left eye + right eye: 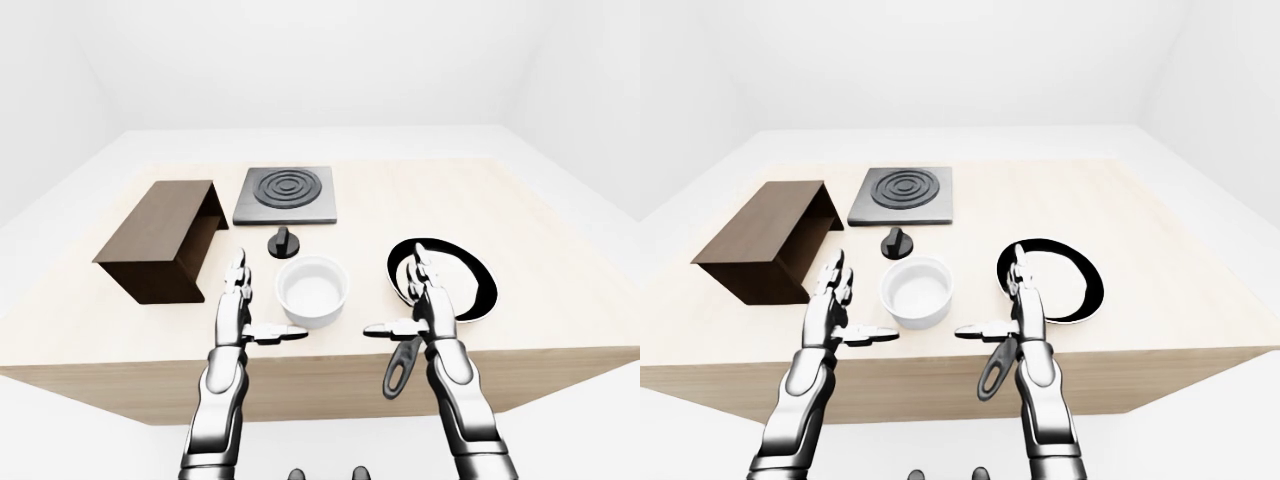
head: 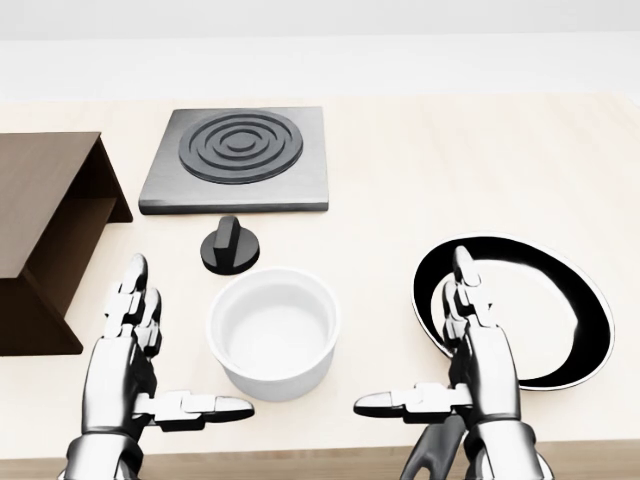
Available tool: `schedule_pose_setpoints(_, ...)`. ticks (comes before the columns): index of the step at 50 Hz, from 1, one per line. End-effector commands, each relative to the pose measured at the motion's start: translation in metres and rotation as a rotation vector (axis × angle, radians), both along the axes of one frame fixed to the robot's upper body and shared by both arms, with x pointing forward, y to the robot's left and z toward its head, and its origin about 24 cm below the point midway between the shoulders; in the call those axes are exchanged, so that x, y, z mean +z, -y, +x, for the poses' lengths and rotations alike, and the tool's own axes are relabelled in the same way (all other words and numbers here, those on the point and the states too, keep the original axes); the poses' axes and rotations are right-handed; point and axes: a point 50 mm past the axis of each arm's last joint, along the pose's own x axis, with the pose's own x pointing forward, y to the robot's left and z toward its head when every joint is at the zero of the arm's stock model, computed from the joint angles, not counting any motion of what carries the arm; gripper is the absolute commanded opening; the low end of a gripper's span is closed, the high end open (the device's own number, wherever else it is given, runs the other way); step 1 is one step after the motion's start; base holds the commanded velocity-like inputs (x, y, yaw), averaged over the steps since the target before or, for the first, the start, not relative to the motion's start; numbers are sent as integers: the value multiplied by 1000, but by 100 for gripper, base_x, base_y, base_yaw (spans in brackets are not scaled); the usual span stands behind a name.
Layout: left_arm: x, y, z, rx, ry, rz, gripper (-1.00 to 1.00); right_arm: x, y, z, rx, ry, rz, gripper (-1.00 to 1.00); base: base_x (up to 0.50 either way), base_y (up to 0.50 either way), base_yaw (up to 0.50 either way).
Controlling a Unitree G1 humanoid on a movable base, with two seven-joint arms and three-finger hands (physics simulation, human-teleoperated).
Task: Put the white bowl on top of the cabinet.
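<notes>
Bowl (image 2: 275,335), white, is seen upright on the counter (image 2: 420,200) between both hands, untouched. At its nine o'clock the left hand (image 2: 135,350) is spread open and empty; at three o'clock the right hand (image 2: 470,350) likewise. At ten o'clock the cabinet (image 1: 165,240) is seen.

Table (image 1: 520,200) bears cabinet (image 1: 160,240), hotplate (image 1: 286,194), knob (image 1: 284,241), bowl (image 1: 313,290), pan (image 1: 455,280).
</notes>
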Motion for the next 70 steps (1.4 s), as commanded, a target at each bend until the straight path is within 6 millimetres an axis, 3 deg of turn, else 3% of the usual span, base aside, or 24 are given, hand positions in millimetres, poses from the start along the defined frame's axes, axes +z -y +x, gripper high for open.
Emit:
schedule_pose_setpoints(1, 5, -13, -2, 66, 46, 59, 100, 3, 10, 0, -23, 29, 5, 100, 0, 0, 0)
schedule_pose_setpoints(63, 2, -9, 0, 80, 50, 98, 100, 1, 6, -3, 2, 32, 1, 100, 0, 9, 0)
schedule_pose_setpoints(70, 3, -2, -6, 102, 34, 264, 100, -3, 6, 1, -2, -6, -52, 100, 0, 0, 0)
